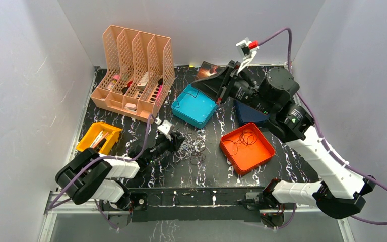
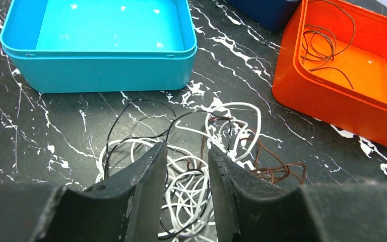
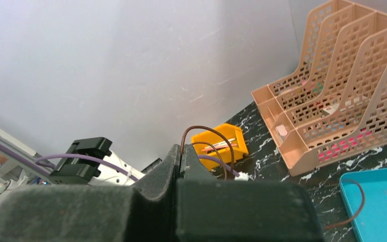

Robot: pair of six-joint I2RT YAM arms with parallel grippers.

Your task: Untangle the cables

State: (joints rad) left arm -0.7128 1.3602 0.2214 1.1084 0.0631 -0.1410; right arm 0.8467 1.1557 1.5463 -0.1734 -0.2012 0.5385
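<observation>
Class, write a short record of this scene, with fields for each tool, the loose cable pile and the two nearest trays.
left tool: open, low over the cable tangle, strands showing between its jaws
right tool: shut on the brown cable, raised high
brown cable: loops up out of the right tool
cable tangle: white, black and brown strands, in front of the teal tray
teal tray: a brown strand trails across it
orange tray: holds thin dark cable loops

Bright, even light, seemingly from above; glare dots in the blue tray (image 2: 101, 70); wrist foregrounds soft.
</observation>
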